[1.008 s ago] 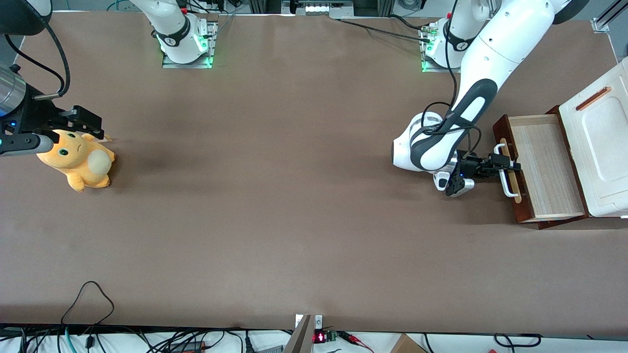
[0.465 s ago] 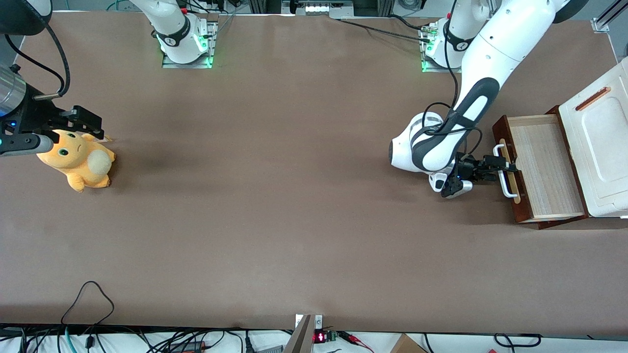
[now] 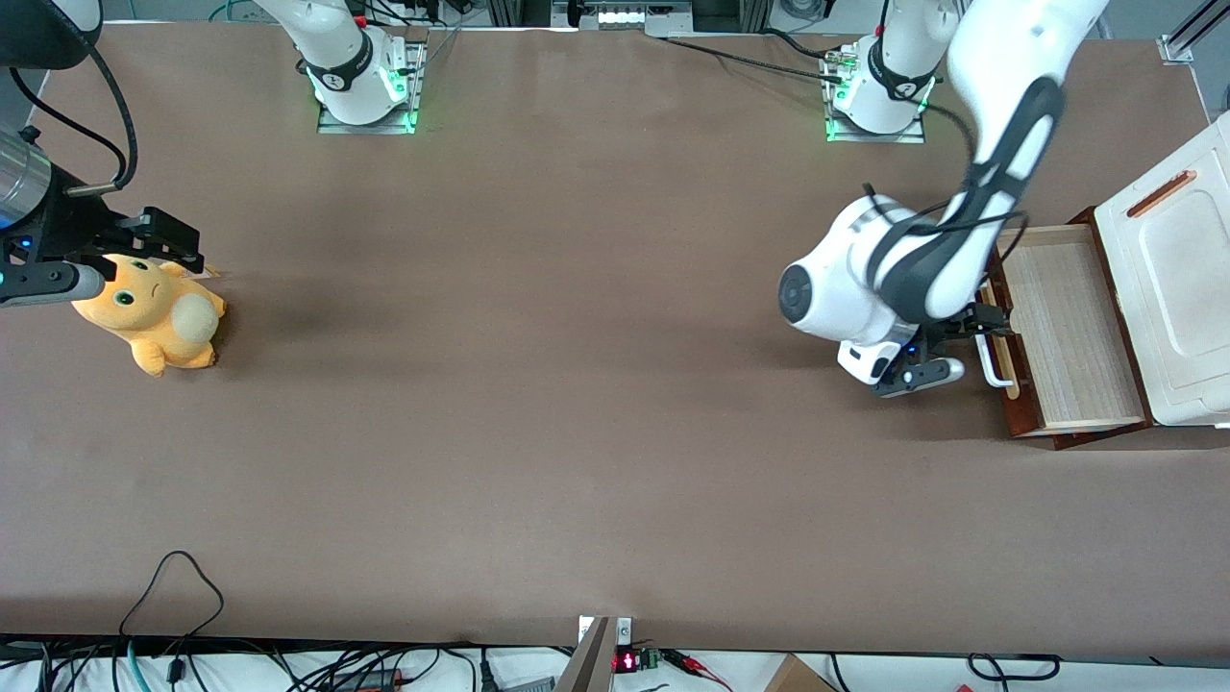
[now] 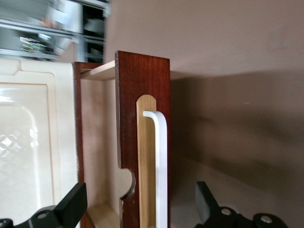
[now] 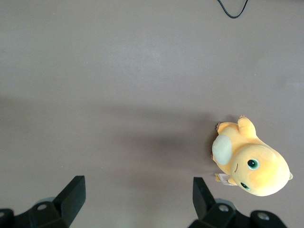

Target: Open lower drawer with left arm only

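Lower drawer standing pulled out, my end effector spread open at its handle.

I am holding my left arm over the bench at the working arm's end, with my end effector just in front of the drawer's dark reddish-brown front. My 2 fingers are sitting wide apart, gripping nothing; in the wrist view they are straddling the white bar handle and its tan strip without touching them. The drawer is sticking out from under the white cabinet top, showing its pale wood-grain inside. An orange plush toy is lying toward the parked arm's end of the bench.
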Controlling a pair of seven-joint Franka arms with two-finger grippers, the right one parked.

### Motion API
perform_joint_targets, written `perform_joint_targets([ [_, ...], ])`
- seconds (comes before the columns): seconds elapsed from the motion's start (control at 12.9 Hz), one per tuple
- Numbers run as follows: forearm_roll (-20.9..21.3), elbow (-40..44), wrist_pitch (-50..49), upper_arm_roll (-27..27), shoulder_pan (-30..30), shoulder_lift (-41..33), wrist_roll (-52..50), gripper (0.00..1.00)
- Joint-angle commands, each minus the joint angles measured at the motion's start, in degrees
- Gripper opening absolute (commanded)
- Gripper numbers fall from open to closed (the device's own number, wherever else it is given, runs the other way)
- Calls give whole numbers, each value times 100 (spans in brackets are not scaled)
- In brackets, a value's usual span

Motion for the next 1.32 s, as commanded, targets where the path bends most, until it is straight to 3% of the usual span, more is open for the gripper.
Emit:
perform_joint_targets([
  [0.0,-1302,-19,709,46,255,-826,900,100],
  [0.47,-4414,-2,1107,1441,186,-2206,3325,100],
  [0.62,-5093,-19,1098,1872,151,-2480,4247,100],
  [1.24,-5289,-2,1089,1962,142,-2657,4613,100],
])
